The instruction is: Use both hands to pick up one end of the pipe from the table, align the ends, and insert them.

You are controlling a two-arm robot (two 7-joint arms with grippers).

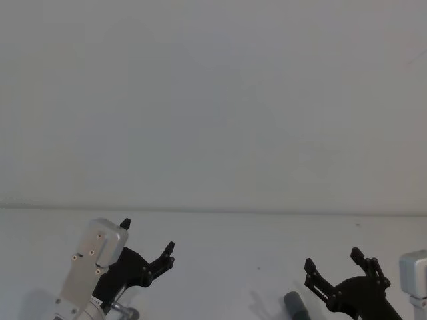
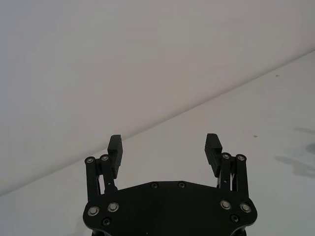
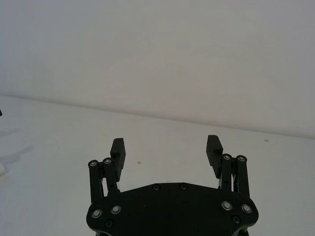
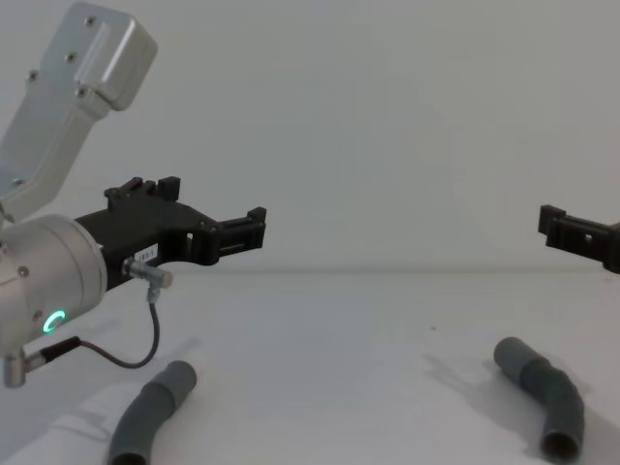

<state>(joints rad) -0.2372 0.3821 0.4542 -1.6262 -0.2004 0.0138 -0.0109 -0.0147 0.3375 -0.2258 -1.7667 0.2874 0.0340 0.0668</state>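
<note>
Plainly, nothing is picked up yet. The left pipe piece [image 4: 150, 412] lies on the table [image 4: 339, 329] near its front left, and the right pipe piece [image 4: 542, 392] lies on the table near its front right, well apart. We hold our left gripper [image 2: 165, 147] and right gripper [image 3: 166, 147] above the table, fingers spread wide and empty. Grasping, aligning and inserting are all left to do.

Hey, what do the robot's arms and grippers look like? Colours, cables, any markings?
The left gripper and right gripper are matching black two-finger linkages with ridged pads and silver screws. The left arm has silver-grey metal housings, a glowing green ring, a thin black cable and a small white label.
</note>
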